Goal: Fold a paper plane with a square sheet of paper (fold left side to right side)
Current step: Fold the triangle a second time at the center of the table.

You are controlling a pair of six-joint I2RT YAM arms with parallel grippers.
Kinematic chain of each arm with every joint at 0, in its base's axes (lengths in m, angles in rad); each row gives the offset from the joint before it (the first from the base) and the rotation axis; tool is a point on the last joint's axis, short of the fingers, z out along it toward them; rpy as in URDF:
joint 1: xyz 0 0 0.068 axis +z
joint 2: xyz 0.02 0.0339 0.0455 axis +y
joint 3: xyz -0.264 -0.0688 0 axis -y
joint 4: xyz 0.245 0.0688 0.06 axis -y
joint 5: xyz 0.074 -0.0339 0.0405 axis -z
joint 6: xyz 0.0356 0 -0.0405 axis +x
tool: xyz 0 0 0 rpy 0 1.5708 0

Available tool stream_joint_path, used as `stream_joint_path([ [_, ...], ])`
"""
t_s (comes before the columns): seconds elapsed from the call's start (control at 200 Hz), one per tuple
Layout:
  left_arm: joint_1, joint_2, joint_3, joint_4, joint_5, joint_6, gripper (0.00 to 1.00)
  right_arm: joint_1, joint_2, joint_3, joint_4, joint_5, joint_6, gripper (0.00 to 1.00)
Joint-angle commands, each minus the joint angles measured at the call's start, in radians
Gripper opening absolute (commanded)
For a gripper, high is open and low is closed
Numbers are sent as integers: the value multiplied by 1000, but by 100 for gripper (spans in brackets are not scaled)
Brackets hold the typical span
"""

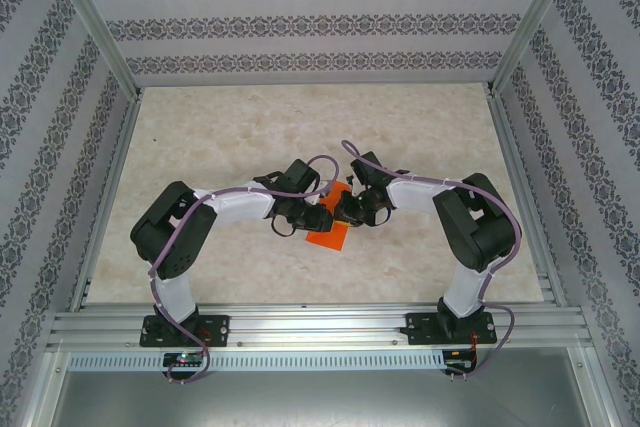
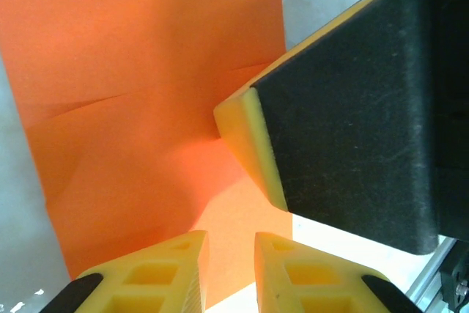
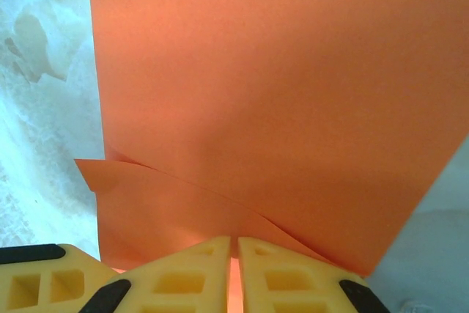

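The orange square sheet of paper [image 1: 327, 230] lies mid-table between both grippers, folded over into two layers. In the right wrist view the upper layer of the paper [image 3: 278, 93] curves over a lower layer whose corner pokes out at the left. My right gripper [image 3: 234, 242] is nearly shut at the paper's middle, and a sliver of orange shows between its pads. My left gripper [image 2: 230, 245] stands slightly open just over the paper [image 2: 146, 71], with a clear gap between its fingers. The right gripper's finger [image 2: 253, 144] presses on the sheet close ahead of it.
A pale marbled tabletop [image 1: 250, 137] surrounds the paper. Aluminium rails [image 1: 300, 327] run along the near edge and up the sides, with patterned walls behind. The two arms bend inward and meet at the centre. A left gripper finger [image 3: 44, 280] sits beside the right gripper.
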Motion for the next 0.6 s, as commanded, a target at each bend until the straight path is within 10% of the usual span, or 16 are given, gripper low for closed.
stream_joint_path([
  [0.0, -9, 9, 3, 52, 45, 19, 25, 3, 25, 11, -24, 44, -12, 13],
  [0.595, -22, 37, -16, -50, -76, 48, 24, 0, 18, 2, -38, 56, -19, 13],
])
